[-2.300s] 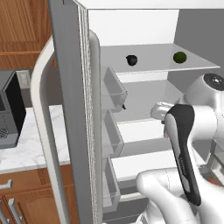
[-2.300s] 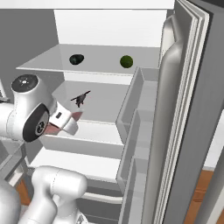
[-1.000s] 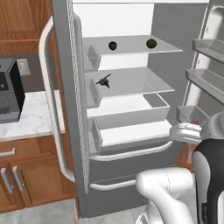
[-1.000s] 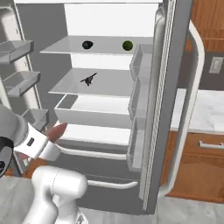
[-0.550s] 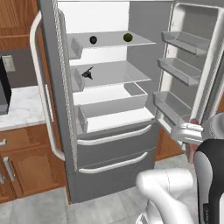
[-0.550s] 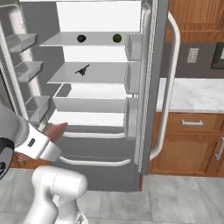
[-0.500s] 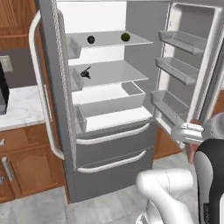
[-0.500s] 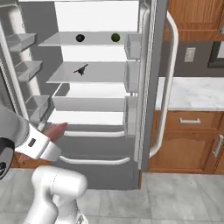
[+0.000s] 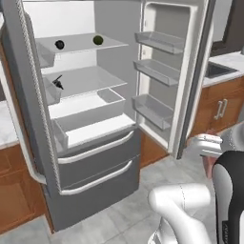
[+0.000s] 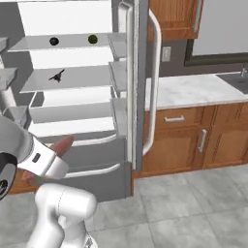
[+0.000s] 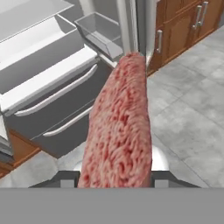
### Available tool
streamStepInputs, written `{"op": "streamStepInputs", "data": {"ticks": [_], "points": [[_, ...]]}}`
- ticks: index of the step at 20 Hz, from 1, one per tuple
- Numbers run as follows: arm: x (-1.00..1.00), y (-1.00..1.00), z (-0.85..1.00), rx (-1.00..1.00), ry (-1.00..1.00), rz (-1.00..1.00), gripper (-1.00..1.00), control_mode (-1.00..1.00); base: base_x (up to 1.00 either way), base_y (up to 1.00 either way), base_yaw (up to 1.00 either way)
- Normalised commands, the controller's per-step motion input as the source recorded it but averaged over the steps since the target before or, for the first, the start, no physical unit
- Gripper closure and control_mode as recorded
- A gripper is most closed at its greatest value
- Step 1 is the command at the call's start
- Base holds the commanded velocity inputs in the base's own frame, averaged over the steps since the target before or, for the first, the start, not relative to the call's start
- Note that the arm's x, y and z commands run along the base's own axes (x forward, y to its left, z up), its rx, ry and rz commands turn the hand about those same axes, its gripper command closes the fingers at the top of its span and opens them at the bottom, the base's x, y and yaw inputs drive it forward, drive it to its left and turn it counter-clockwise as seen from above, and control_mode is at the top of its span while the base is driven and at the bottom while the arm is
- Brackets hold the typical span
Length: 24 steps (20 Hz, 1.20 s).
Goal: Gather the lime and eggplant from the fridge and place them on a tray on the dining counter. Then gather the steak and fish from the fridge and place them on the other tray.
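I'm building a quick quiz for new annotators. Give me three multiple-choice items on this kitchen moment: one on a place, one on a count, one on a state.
1. Where is the lime?
A. top shelf of the fridge
B. lower drawer
C. on the floor

2. How many small round items sit on that top shelf?
A. one
B. two
C. four

3. What is the gripper doing?
A. hanging open and bare
B. holding the steak
C. pulling a drawer handle

Answers: 1 A, it rests on the highest shelf; 2 B, the lime and the eggplant; 3 B, the red marbled slab stands between the fingertips in the hand view.
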Motion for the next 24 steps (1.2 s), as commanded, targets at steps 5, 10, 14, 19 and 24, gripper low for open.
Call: {"op": "streamStepInputs", "data": {"ticks": [5,10,14,19,24], "points": [[0.0,0.0,0.0,0.0,0.0,0.0,1.0,1.0,-0.18,0.03,-0.49],[0.0,0.0,0.0,0.0,0.0,0.0,1.0,1.0,-0.08,-0.25,-0.52],[0.0,0.0,0.0,0.0,0.0,0.0,1.0,1.0,0.0,-0.28,-0.54],[0.0,0.0,0.0,0.0,0.0,0.0,1.0,1.0,0.0,-0.21,-0.53],[0.0,0.0,0.0,0.0,0.0,0.0,1.0,1.0,0.0,-0.08,-0.52]]}}
